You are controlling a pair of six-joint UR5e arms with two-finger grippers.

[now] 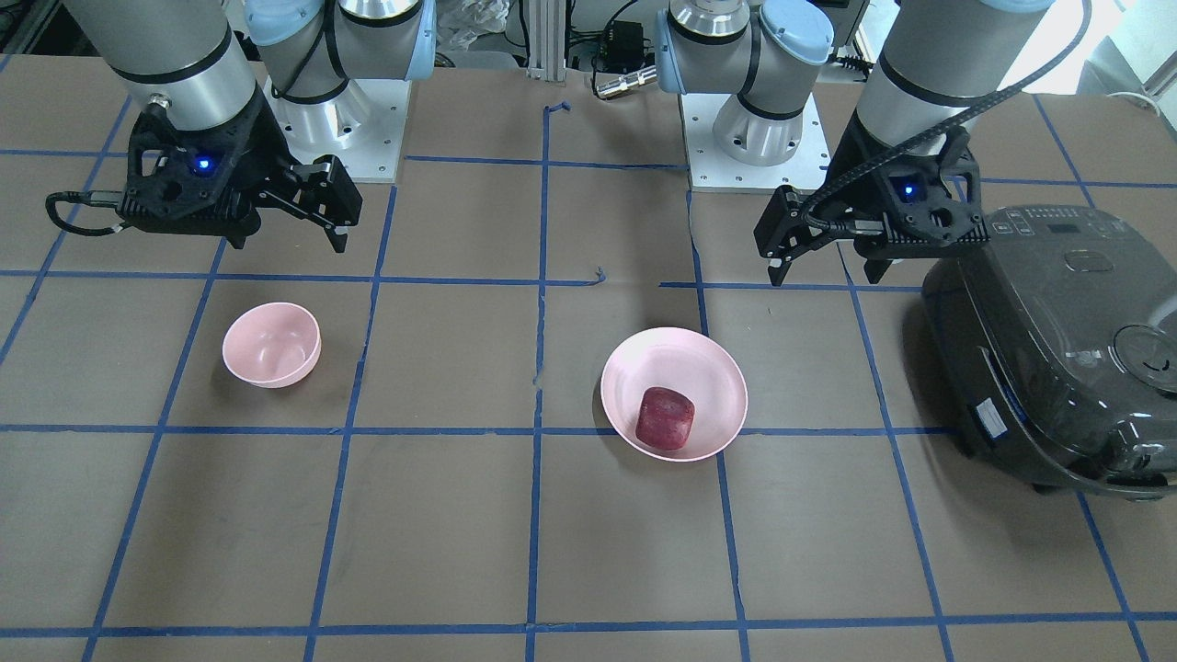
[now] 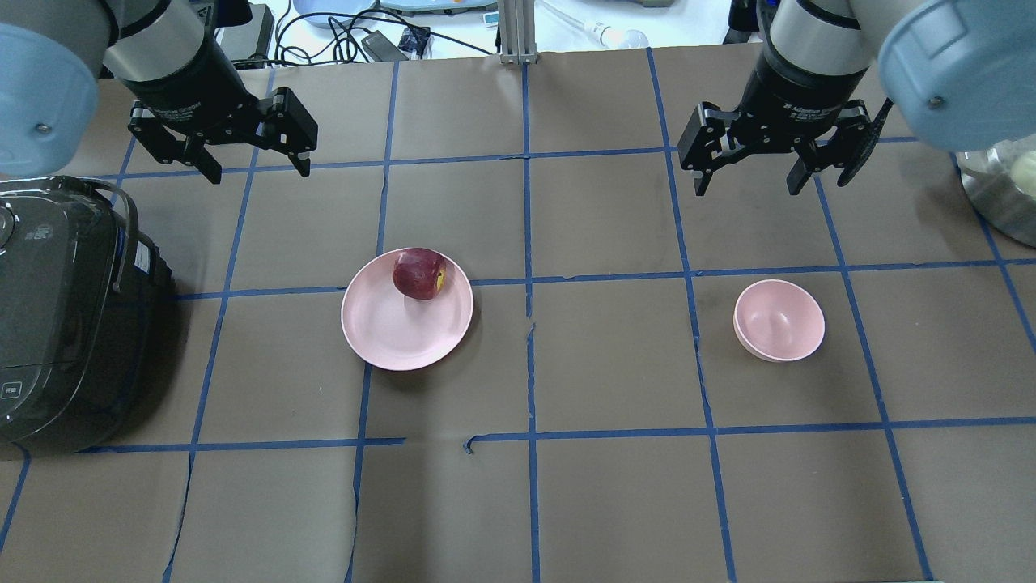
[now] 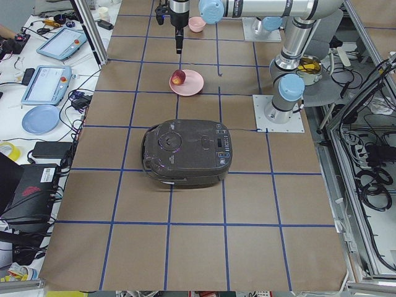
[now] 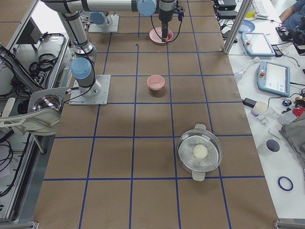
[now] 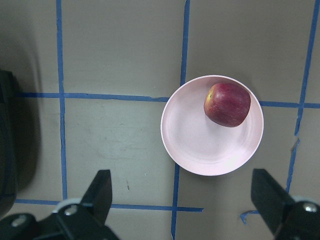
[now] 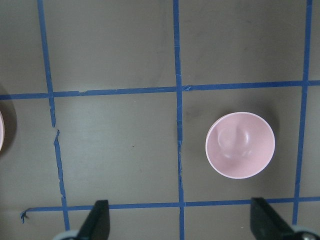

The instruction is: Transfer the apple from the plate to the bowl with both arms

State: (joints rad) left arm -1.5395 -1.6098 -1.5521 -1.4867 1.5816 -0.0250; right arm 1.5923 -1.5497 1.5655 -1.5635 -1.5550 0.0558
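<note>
Apple (image 2: 419, 274) on plate (image 2: 388, 332), close to rim on far side from robot. Bowl (image 2: 779, 320) well apart, wide stretch of bench (image 2: 607, 502) between. Left tool (image 2: 259, 168) and right tool (image 2: 749, 182) hang high, jaws spread, gripping nothing. Cooker (image 2: 57, 308) on bench's left side.

plate (image 2: 388, 336): one
apple (image 2: 419, 274): one, on the plate
bowl (image 2: 779, 320): one, well apart from the plate
arms: two, left arm (image 1: 929, 55), right arm (image 1: 156, 55)
grippers: two, left gripper (image 2: 259, 172), right gripper (image 2: 746, 190)
rice cooker (image 2: 65, 308): one
steel pot (image 4: 200, 152): one
</note>
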